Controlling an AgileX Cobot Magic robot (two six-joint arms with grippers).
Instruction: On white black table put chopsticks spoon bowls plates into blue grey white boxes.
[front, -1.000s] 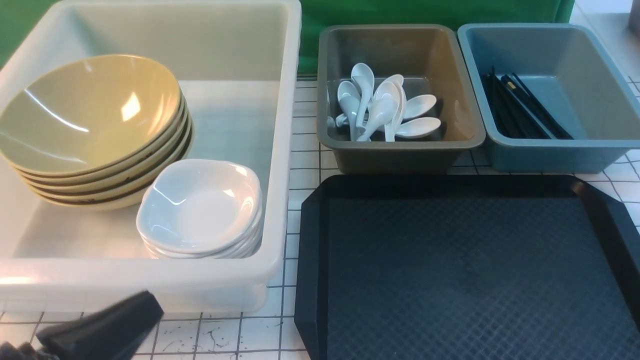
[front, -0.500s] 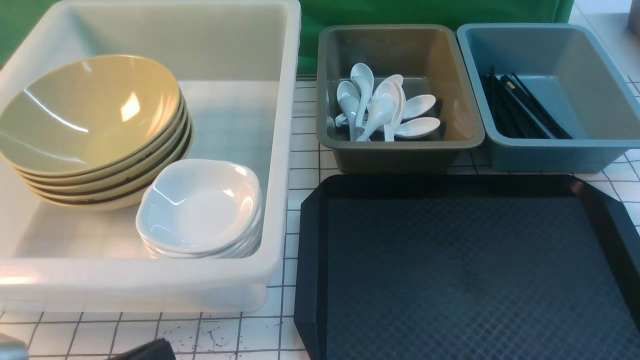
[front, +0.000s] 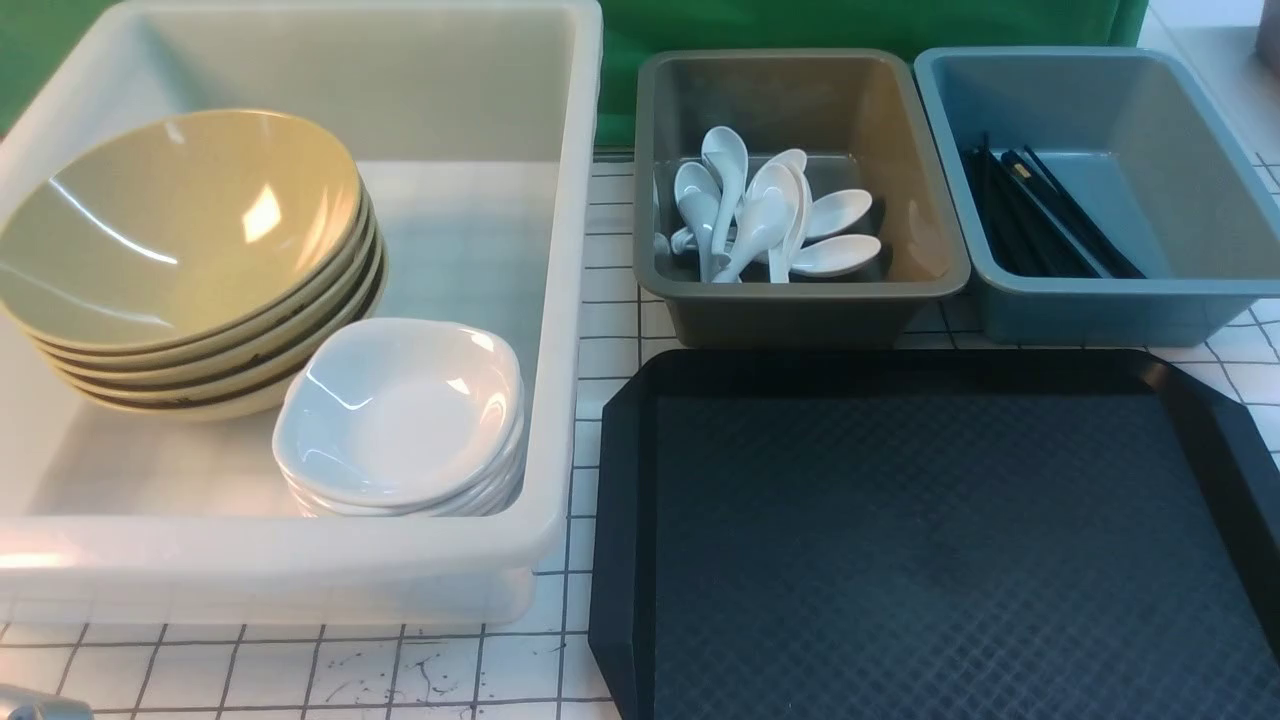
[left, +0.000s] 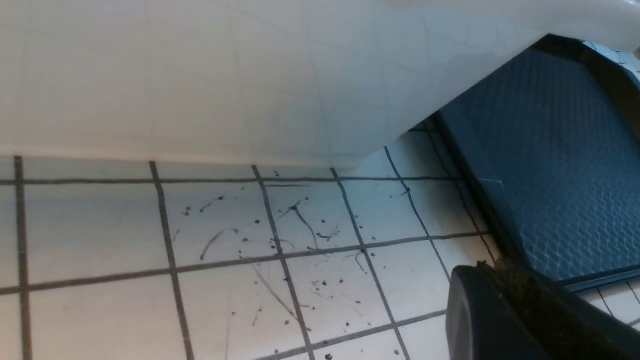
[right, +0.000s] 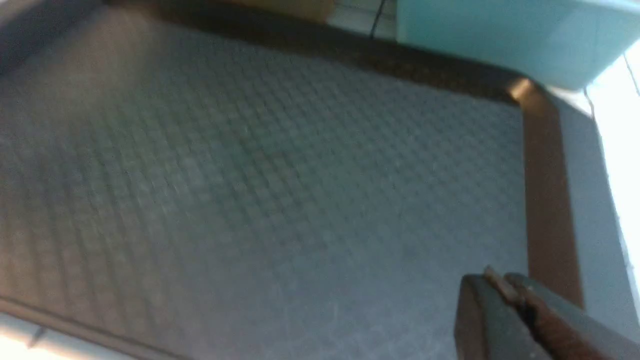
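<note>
- Desk (front: 600, 300), white with a black grid, carries everything.
- White tub (front: 560, 300) at 9 o'clock holds the stacked bowls (front: 170, 230) and plates (front: 400, 415).
- Black tray (front: 930, 540) at 5 o'clock lies bare.
- Grey bin (front: 800, 305) at 12 o'clock holds spoons (front: 765, 215).
- Blue bin (front: 1100, 310) at 2 o'clock holds chopsticks (front: 1040, 220).
- Left end effector (left: 492, 280) is closed, empty, over the desk.
- Right end effector (right: 500, 287) is closed, empty, over the tray.

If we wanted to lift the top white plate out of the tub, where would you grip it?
Probably its raised near rim, coming from above: the top plate sits nested on its stack, so only the lip is exposed, with the bowls crowding the far-left side.
</note>
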